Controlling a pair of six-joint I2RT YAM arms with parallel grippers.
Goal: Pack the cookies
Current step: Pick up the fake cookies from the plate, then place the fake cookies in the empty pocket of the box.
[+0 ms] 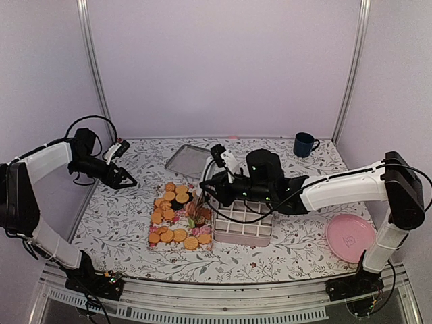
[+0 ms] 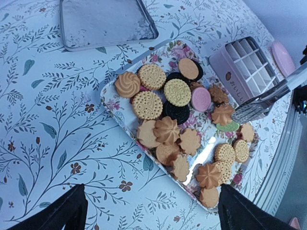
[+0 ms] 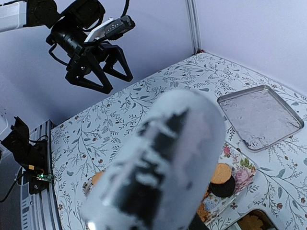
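The cookies (image 1: pixel 177 214) lie on a floral tray (image 1: pixel 154 241) at mid table: mostly golden (image 2: pixel 168 129), some dark (image 2: pixel 177 112), one pink (image 2: pixel 201 98), one green (image 2: pixel 228 127). A white gridded box (image 1: pixel 243 224) stands right of the tray. My right gripper (image 1: pixel 221 192) is shut on metal tongs (image 2: pixel 254 108), whose tip hovers over the tray's right side by the green cookie. The tongs (image 3: pixel 163 163) blur across the right wrist view and hide the fingers. My left gripper (image 1: pixel 123 178) is open and empty, up over the table left of the tray (image 2: pixel 153 215).
A metal baking tray (image 1: pixel 187 160) lies behind the cookies. A blue mug (image 1: pixel 304 144) stands at the back right. A large pink plate (image 1: pixel 350 237) lies at the front right. Frame posts rise at both back corners.
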